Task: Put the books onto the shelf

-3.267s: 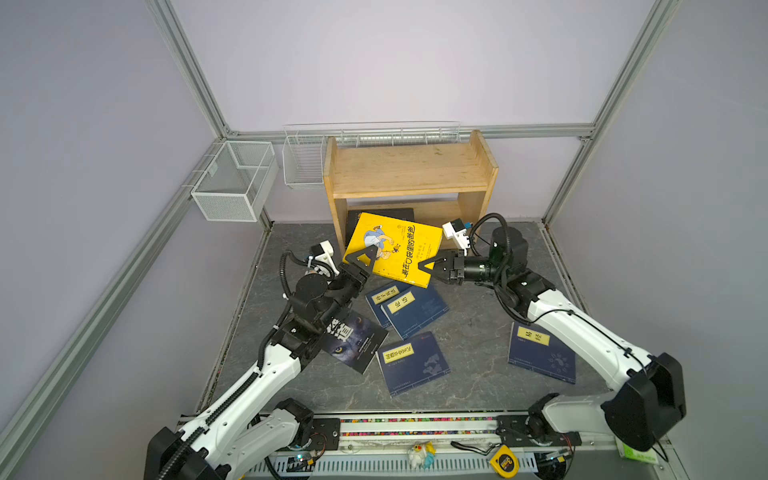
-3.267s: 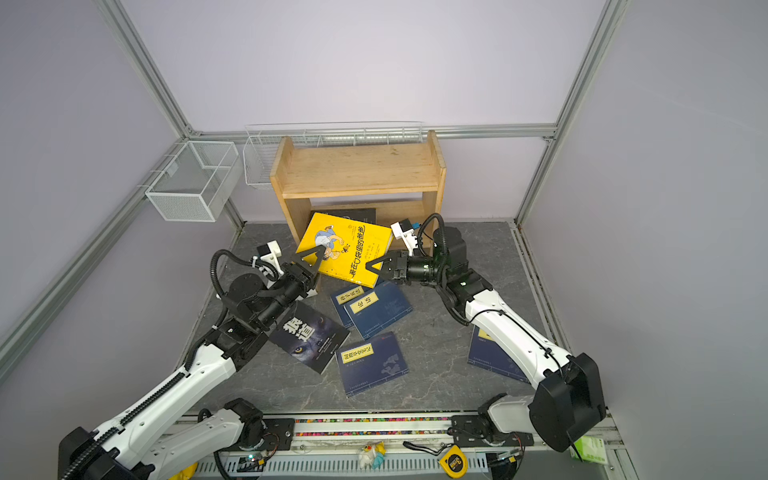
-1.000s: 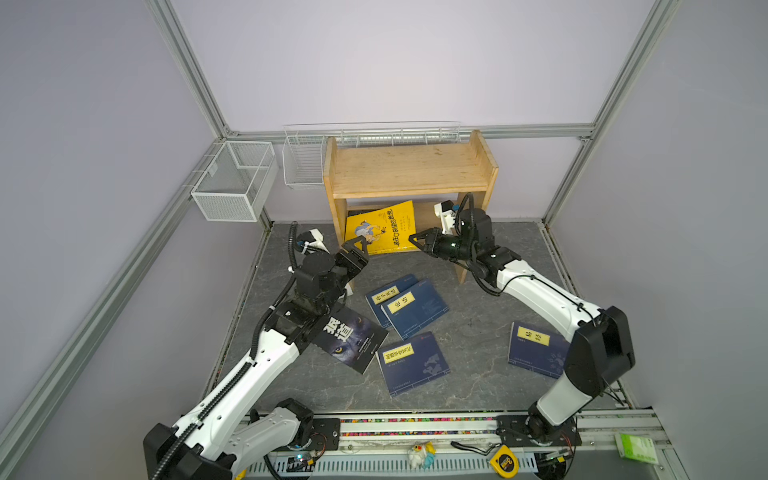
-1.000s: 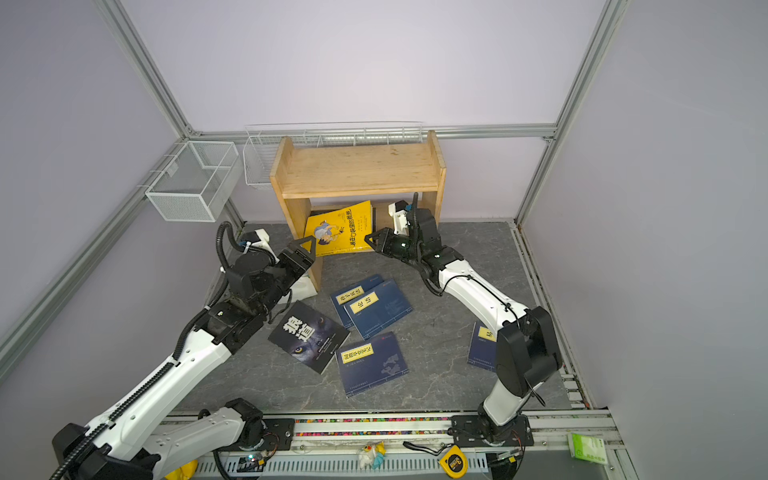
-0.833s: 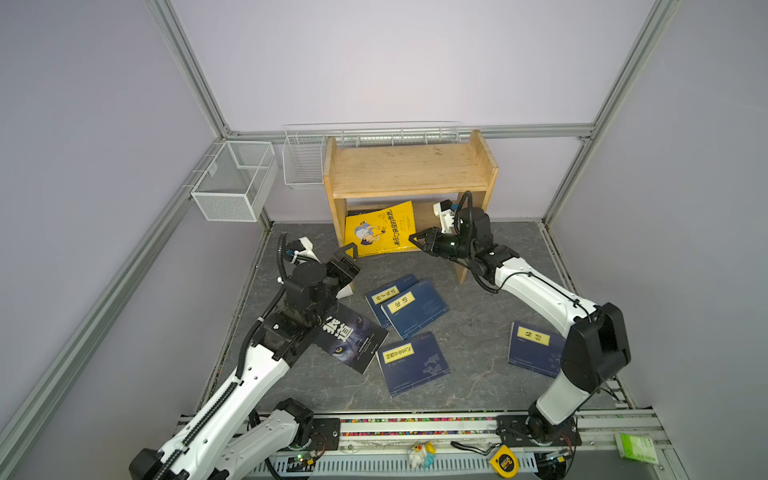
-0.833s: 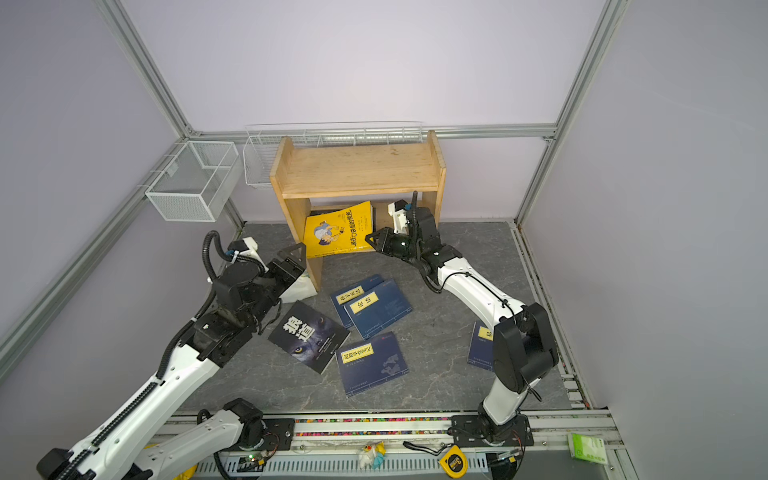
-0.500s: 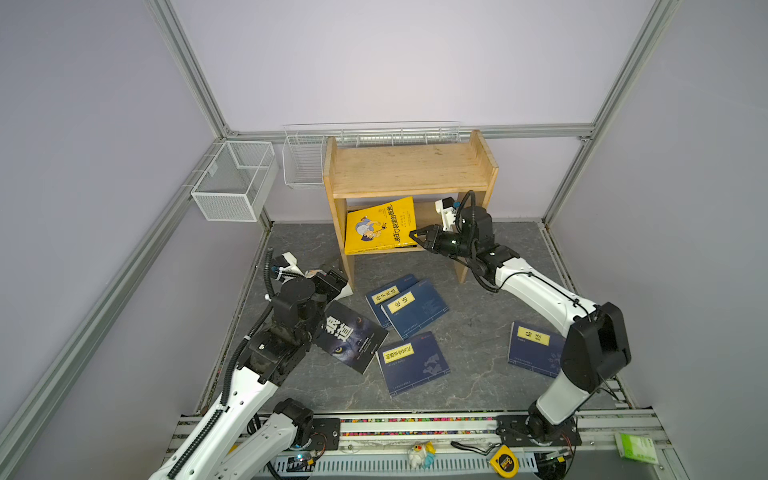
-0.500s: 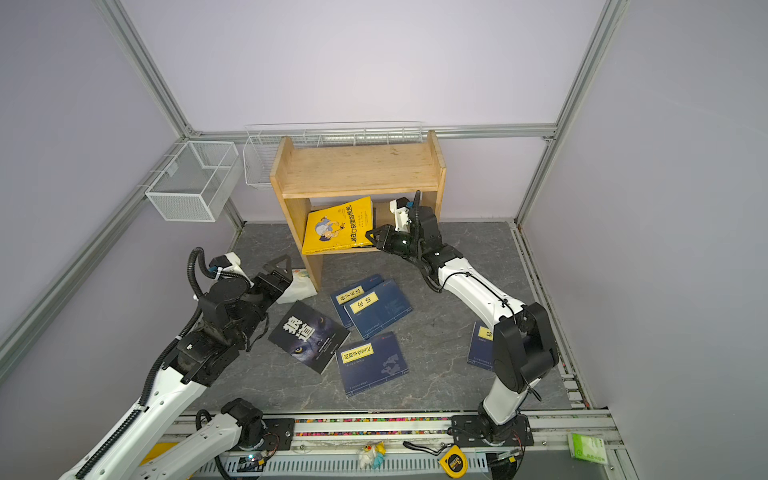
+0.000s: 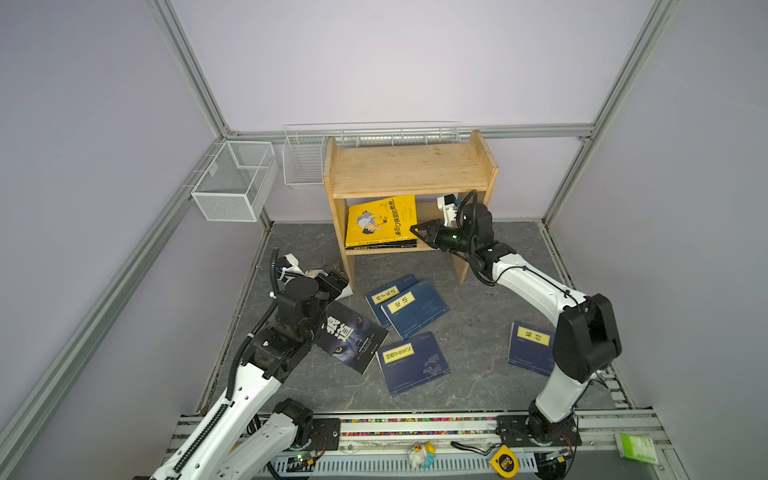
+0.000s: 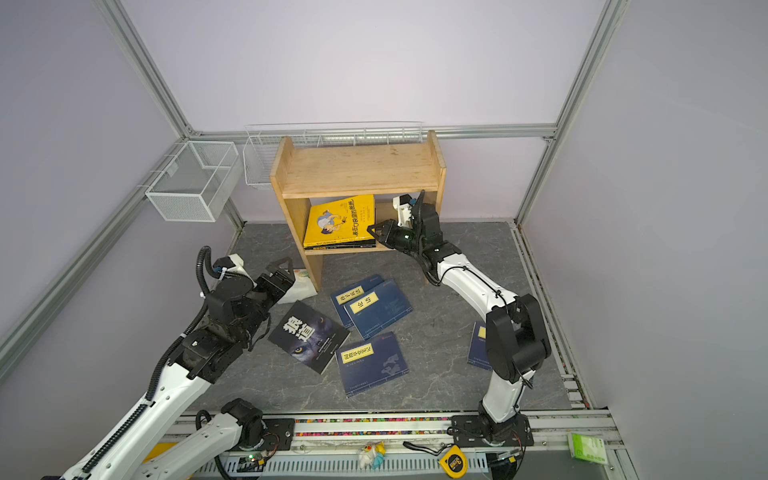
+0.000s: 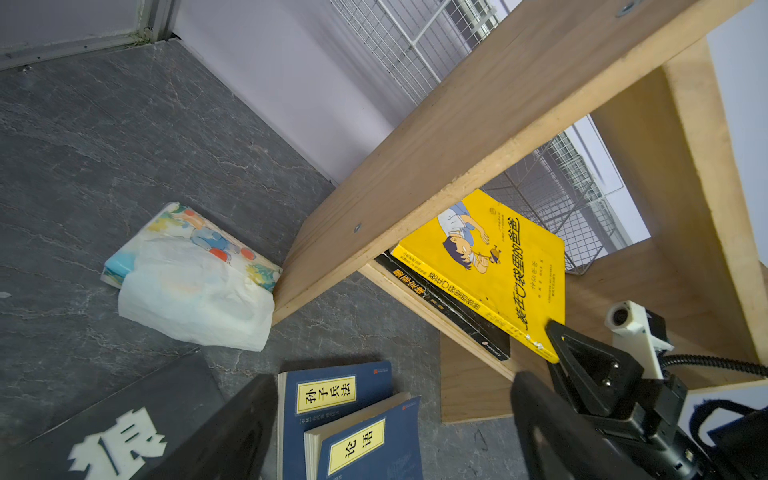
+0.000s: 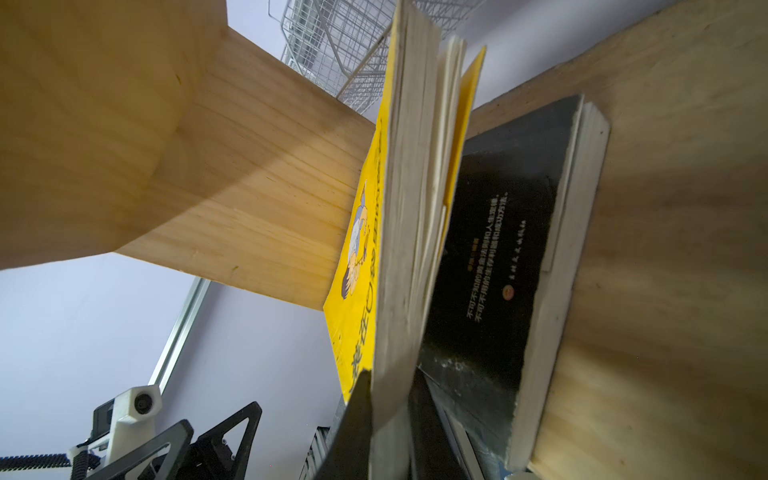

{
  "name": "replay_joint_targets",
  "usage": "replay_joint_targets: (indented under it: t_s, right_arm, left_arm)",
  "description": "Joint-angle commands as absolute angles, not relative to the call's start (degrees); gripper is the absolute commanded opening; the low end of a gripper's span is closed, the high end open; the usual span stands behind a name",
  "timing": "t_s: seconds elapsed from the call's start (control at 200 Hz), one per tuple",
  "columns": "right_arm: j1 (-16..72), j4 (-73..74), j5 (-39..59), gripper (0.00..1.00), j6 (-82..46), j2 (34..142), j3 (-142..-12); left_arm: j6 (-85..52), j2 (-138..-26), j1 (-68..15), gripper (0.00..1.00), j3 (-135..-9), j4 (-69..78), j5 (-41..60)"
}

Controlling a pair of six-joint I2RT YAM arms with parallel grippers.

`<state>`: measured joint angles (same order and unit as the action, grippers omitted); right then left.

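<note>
The wooden shelf (image 9: 407, 170) stands at the back. On its lower board a bright yellow book (image 9: 380, 220) rests tilted on a black book (image 9: 386, 246). My right gripper (image 9: 415, 232) is shut on the yellow book's (image 12: 415, 208) page edge, seen close in the right wrist view. My left gripper (image 9: 332, 282) hangs open and empty left of the shelf, over another black book (image 9: 353, 340) on the floor. Two overlapping navy books (image 9: 409, 305) lie mid-floor, with a third (image 9: 413, 363) in front of them. Another navy one (image 9: 532, 347) lies by the right arm.
A white floral packet (image 11: 187, 274) lies against the shelf's left leg. Two wire baskets (image 9: 232, 183) (image 9: 303, 162) hang at the back left. A tape measure (image 9: 503, 461) and a green pack (image 9: 633, 446) sit on the front rail.
The right gripper has carried the yellow book into the lower shelf, onto the black book. The left arm has pulled back to the front left, its jaws opening wider.
</note>
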<state>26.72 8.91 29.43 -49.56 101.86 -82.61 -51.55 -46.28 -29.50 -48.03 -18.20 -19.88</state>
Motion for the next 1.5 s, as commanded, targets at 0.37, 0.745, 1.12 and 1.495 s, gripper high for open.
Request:
replay_joint_targets:
  t_s: [0.37, 0.745, 1.12, 1.495]
  right_arm:
    - [26.69, 13.46, 30.75, 0.13, -49.10, 103.35, -85.83]
    - [26.96, 11.33, 30.37, 0.14, -48.84, 105.82, -85.62]
    - [27.34, 9.51, 27.95, 0.13, -47.32, 105.82, -85.15]
    - [28.59, 5.26, 23.81, 0.14, -44.16, 105.56, -85.54]
  left_arm:
    - [-49.41, -48.13, -25.27, 1.00, -46.22, -14.75, -12.20]
    - [-42.03, -57.33, -18.89, 1.00, -51.66, -7.98, 2.14]
    - [-35.50, -67.54, -17.75, 1.00, -58.49, -4.27, 1.54]
    - [-30.81, -74.74, -17.75, 1.00, -59.93, -1.16, -1.43]
